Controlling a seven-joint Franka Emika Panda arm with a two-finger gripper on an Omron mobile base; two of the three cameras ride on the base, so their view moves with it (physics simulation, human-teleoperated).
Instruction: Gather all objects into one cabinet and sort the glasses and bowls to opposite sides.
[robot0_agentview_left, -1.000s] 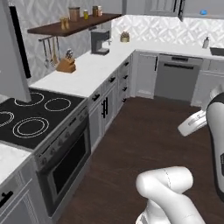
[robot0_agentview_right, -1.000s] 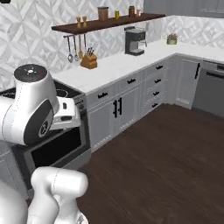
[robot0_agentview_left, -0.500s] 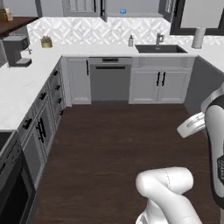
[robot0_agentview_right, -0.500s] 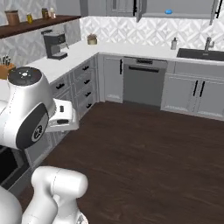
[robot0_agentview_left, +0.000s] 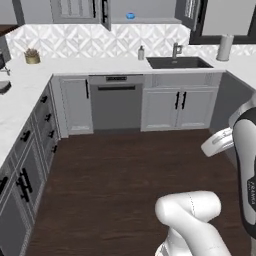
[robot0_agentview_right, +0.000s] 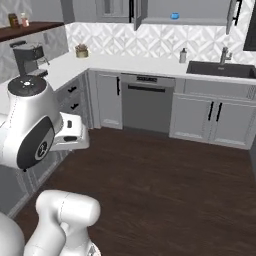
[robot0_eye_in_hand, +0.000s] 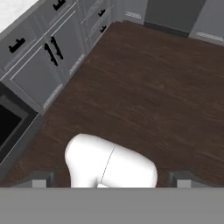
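Blue bowl (robot0_agentview_left: 130, 16) sits on the grey shelf of the open wall cabinet (robot0_agentview_left: 145, 9) at the top centre of the left base view, above the dishwasher (robot0_agentview_left: 116, 102); it appears at upper right in the right base view. Gripper (robot0_eye_in_hand: 111, 179) at the bottom of the hand view has its jaws spread wide, holding nothing, over dark wood floor (robot0_eye_in_hand: 153, 87). No legible writing or labels except "FRANKA" on the robot arm.

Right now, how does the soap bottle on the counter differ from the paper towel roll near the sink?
The soap bottle is small, grey and left of the sink; the paper towel roll is taller, white and right of it. The bottle narrows to a pump top; the roll is a plain cylinder. Both stand upright on the white counter.
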